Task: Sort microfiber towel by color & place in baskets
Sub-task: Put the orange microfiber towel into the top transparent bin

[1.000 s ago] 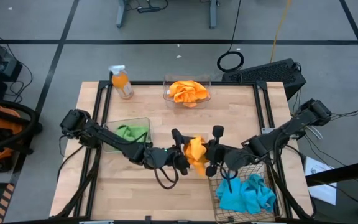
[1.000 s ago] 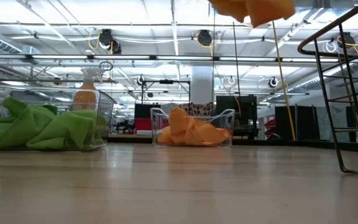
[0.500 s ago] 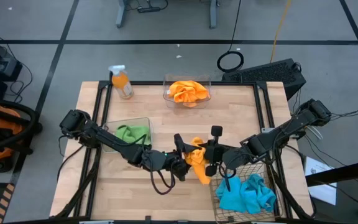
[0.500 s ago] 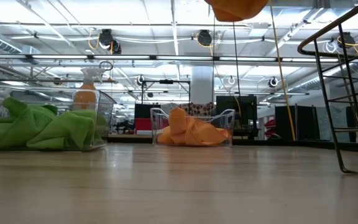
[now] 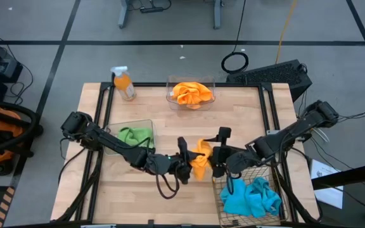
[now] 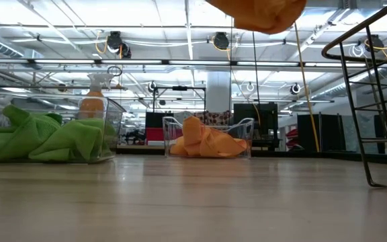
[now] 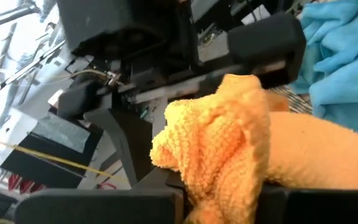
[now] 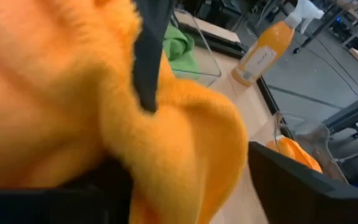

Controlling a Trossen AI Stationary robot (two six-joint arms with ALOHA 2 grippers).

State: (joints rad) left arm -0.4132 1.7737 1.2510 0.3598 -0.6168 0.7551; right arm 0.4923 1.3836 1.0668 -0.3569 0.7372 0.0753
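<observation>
An orange spray bottle [image 5: 124, 83] stood at the far left corner of the table [image 5: 138, 190]. Nearer the left arm, a clear tub [image 5: 130, 136] held green cloths [image 5: 134, 134]. At the middle of the far edge a second clear tub [image 5: 191, 92] held an orange cloth [image 5: 192, 92]. Over the middle of the table the left gripper [image 5: 185, 163] and the right gripper [image 5: 215, 158] met from opposite sides, with another orange towel [image 5: 199, 158] bunched between them and lifted clear of the wood; in the low view it hung at the top edge, well above the surface. The left gripper's fingers were clamped on that towel, seen pinching a fold in the left wrist view. The right gripper was pressed into the same towel, one dark finger [image 8: 149, 50] lying across it, but whether it was opening to let go could not be told. Just beside the right gripper, at the near right corner, the wire-mesh basket [image 5: 282, 193] held bright blue cloths [image 5: 251, 196].
</observation>
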